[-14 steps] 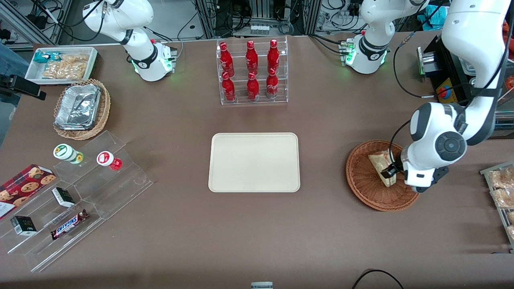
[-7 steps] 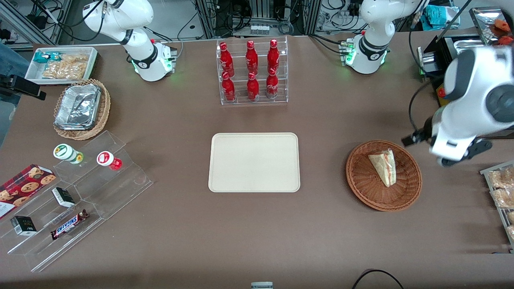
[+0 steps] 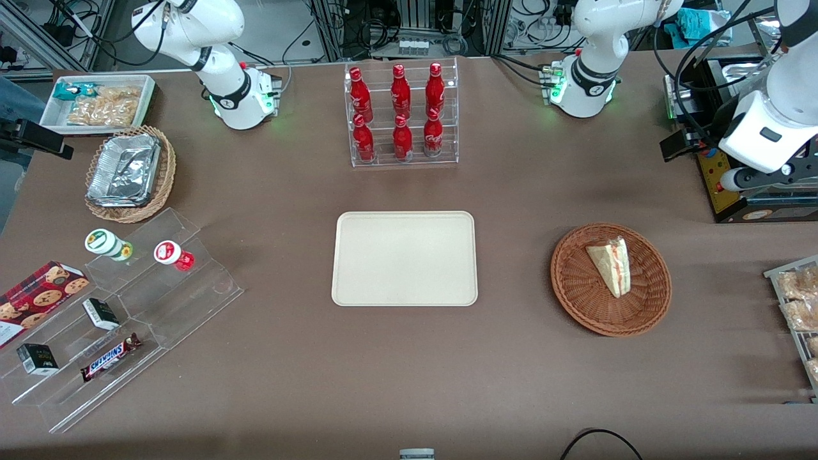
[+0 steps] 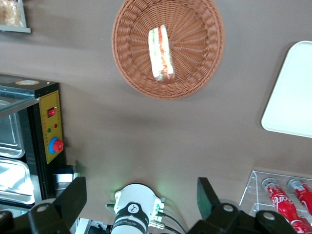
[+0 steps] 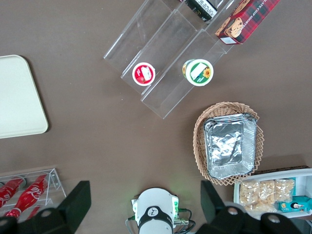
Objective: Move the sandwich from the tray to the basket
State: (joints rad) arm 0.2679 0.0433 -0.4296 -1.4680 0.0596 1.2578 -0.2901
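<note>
"Where do we have the sandwich [image 3: 610,267]?"

"In our round brown wicker basket [image 3: 629,317], lying on the woven bottom, its pale bread and red filling showing."

"And our gripper [image 3: 679,144], the left arm's?"

"Well apart from the sandwich, farther from the front camera and more toward the working arm's end, beside the toaster oven [image 3: 717,182] with the yellow panel. We see its fingers [image 4: 72,202] spread wide, nothing between them."

"What do we find around the basket?"

"A white tray [image 3: 404,259] lies near it, toward the parked arm's end. The other way, toward the working arm's end, we see a rack [image 3: 783,267] of clear-wrapped food."

"And farther from the front camera than the white tray?"

"Our clear bin [image 3: 404,164], with red bottles [image 3: 401,91] in it."

"Toward the parked arm's end?"

"A tan wicker basket [image 3: 167,167] holding a foil-covered pan [image 3: 124,171]. Nearer to the front camera than that, our clear stepped stand [image 3: 160,310] carries a green-labelled tub [image 3: 107,244], a red-labelled tub [image 3: 174,255], small dark boxes [image 3: 101,314] and a candy bar [image 3: 110,358]. We see a red cookie box [image 3: 39,300] there too."
</note>
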